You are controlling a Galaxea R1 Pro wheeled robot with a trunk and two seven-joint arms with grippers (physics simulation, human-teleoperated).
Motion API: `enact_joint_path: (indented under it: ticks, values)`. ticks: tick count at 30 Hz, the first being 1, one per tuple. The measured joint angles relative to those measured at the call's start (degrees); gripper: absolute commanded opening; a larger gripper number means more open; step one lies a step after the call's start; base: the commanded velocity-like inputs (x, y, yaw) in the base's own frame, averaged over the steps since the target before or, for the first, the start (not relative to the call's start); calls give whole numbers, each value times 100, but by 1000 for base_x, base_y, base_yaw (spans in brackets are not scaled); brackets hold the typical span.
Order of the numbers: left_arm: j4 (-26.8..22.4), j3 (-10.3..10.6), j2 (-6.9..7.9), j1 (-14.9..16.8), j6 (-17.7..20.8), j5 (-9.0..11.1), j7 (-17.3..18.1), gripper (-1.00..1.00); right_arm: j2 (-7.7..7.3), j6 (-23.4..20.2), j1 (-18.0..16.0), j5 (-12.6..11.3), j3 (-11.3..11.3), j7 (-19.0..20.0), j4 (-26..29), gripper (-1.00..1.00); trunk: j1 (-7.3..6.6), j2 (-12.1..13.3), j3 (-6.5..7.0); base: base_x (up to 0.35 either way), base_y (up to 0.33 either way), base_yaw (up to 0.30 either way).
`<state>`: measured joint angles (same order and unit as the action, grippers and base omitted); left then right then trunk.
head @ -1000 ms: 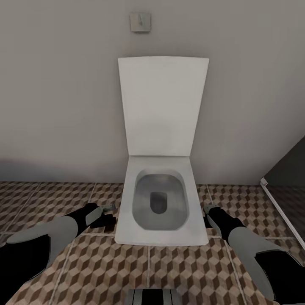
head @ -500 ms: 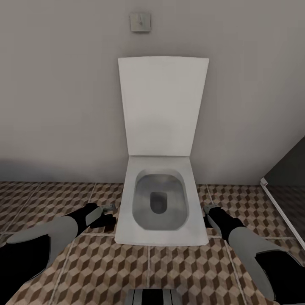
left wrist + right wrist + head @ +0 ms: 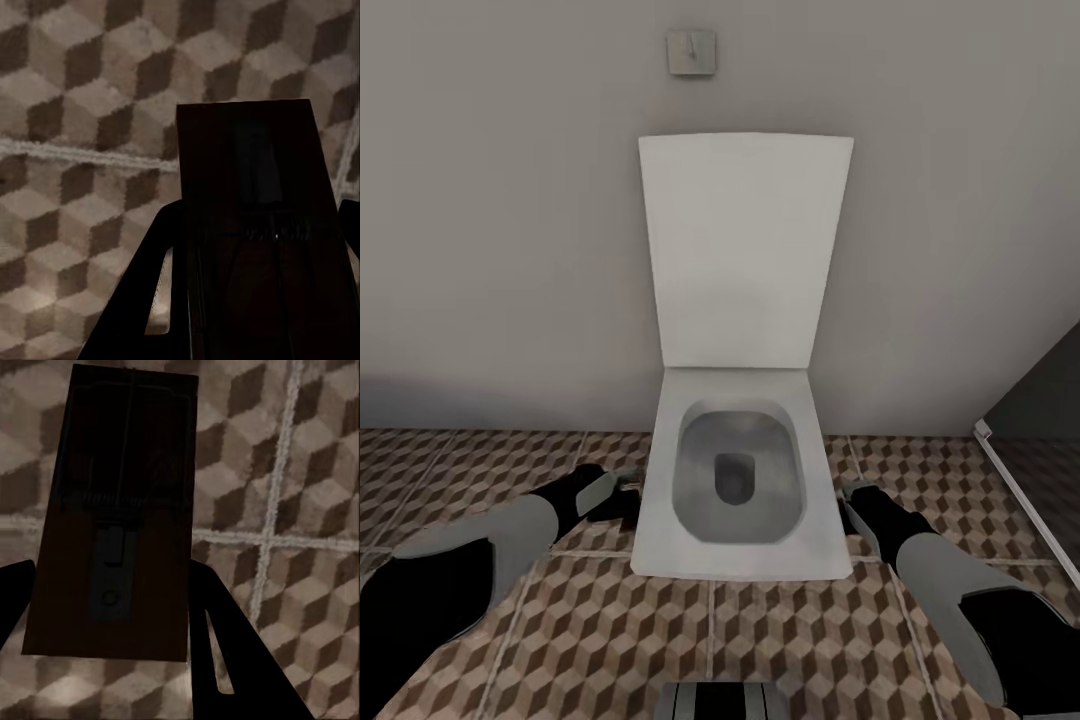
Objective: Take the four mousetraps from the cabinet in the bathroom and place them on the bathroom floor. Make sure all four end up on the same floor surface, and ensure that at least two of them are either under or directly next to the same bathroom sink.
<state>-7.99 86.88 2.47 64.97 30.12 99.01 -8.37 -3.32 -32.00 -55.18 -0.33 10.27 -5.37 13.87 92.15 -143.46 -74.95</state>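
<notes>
- The left gripper (image 3: 622, 487) is hanging low over the bathroom floor (image 3: 450, 470), just left of the toilet's near corner; in the left wrist view it is gripping a mousetrap (image 3: 259, 225), the dark wooden board standing out past the fingers (image 3: 146, 300) with patterned tile beyond it.
- The toilet (image 3: 740, 480) is sitting in the middle against the far wall, lid raised, with a small wall plate (image 3: 691, 52) above it. It is not the sink the task names.
- The right gripper (image 3: 852, 492) is hanging low just right of the toilet; in the right wrist view it is clamping a second mousetrap (image 3: 112, 510), spring and bar facing the camera, above a crossing of grout lines.
- A dark panel edge (image 3: 1020, 480) is running along the far right.
- Judgement: the robot is carrying two traps and the placing step is pending. The next move calls for turning the base toward the basin, then lowering each board flat onto the tiles under or beside it before letting go.
</notes>
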Motion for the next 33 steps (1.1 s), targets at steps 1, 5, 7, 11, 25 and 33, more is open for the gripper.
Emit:
enact_joint_path:
  ticks: [1, 5, 7, 11, 25, 33]
  values:
    - [11, 0, 2, 50, 11, 0, -6, -100, 0, 0, 0, -3, -2, -68, 0, -100, 0, 0, 0, 0, 0, 0]
    - [39, 2, 37, 177, 26, 1, -30, -100, 0, -1, -8, -6, -5, -170, 0, -100, 0, 0, 0, 0, 0, 0]
    - [46, 4, 73, 204, 28, 4, -36, -100, -2, -1, -9, -7, -5, -184, 0, -100, 0, 0, 0, 0, 0, 0]
    - [54, 2, 145, 230, 29, 4, -48, -100, -5, -1, -36, -6, -5, -195, -5, -100, 0, 0, 0, 0, 0, 0]
    - [143, 0, 161, 231, -45, 11, -33, -100, -9, 12, -54, 13, -3, -188, -195, -100, 0, 0, 0, 0, 0, 0]
    - [146, 1, 156, 231, -36, 11, -42, -100, 5, 8, -54, 19, -3, -167, -168, -100, 3, -1, -22, 0, 0, 0]
